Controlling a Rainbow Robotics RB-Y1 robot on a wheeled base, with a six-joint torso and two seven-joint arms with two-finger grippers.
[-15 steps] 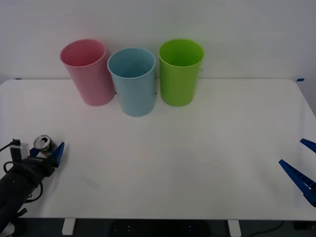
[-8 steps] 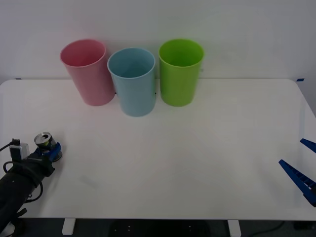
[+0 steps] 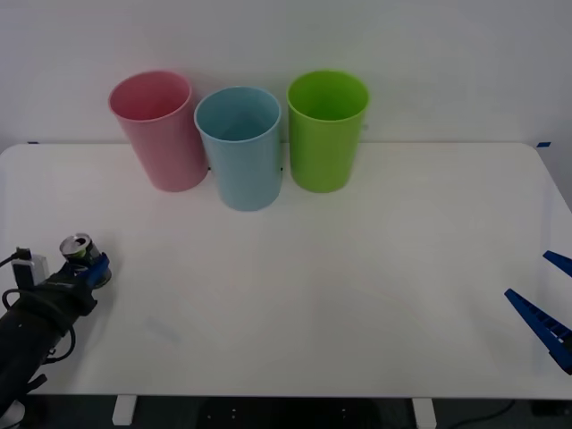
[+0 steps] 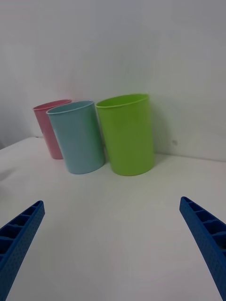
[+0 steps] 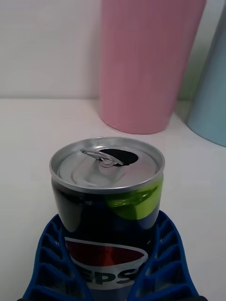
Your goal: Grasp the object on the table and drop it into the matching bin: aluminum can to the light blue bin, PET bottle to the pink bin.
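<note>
At the lower left of the front view, the left gripper (image 3: 88,267) has its blue fingers wrapped tight around the aluminum can (image 3: 79,249), which stands upright near the left edge of the table (image 3: 357,268). In the left wrist view the can (image 5: 107,207) sits between the ribbed fingers (image 5: 44,258), gripped low on its body, its silver pull-tab top open and facing up.

The can looks light, probably emptied, with thin stiff walls that would dent under a hard squeeze; its smooth printed side may be slippery, so a hold across the middle of the body seems safer than one near the rim.

Toward the upper middle of the front view stand three bins in a row: the pink bin (image 3: 159,130), the light blue bin (image 3: 239,147) just beside it, then a lime green bin (image 3: 325,130). The light blue one is the can's target, well apart from it.

At the lower right edge, the right gripper (image 3: 554,304) waits with fingers spread wide, holding nothing.
</note>
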